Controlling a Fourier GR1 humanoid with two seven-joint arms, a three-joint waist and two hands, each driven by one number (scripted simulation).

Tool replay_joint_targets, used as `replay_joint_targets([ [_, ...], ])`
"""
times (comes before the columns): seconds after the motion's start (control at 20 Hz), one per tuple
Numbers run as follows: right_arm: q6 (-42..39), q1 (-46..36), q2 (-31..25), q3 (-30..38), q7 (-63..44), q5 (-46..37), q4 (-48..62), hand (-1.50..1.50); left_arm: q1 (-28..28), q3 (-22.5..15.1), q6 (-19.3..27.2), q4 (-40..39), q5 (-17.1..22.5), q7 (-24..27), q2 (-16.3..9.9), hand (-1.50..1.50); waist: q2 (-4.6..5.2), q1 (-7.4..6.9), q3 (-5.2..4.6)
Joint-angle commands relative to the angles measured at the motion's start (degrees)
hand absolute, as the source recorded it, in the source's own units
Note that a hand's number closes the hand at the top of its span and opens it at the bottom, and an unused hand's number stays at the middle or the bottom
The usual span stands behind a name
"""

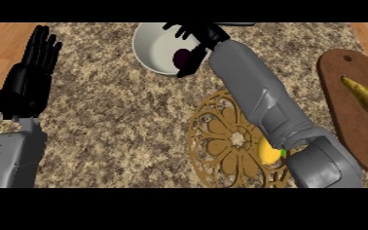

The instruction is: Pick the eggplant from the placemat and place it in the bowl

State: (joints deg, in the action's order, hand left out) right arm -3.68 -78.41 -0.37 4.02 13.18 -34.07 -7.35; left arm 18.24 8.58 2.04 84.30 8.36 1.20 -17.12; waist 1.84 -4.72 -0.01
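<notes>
Right hand hung over the white bowl, fingers open, the eggplant already released into it. Left hand rested open at bench edge.

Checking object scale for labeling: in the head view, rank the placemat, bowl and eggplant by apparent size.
1. Placemat, largest though partly covered by the forearm.
2. Bowl.
3. Eggplant, smallest, in the bowl.

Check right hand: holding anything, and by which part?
The right hand holds nothing; its fingers are open over the bowl and the eggplant lies in it.
</notes>
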Motion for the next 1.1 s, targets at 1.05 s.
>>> replay_joint_targets([
  [1.05, -3.1, 7.1, -23.6, 20.5, 11.2, 17.8, -1.4, -1.50, -0.4, 1.7, -2.0, -0.7, 0.9, 1.0, -1.5, 0.00, 1.23, -1.15, 0.17],
])
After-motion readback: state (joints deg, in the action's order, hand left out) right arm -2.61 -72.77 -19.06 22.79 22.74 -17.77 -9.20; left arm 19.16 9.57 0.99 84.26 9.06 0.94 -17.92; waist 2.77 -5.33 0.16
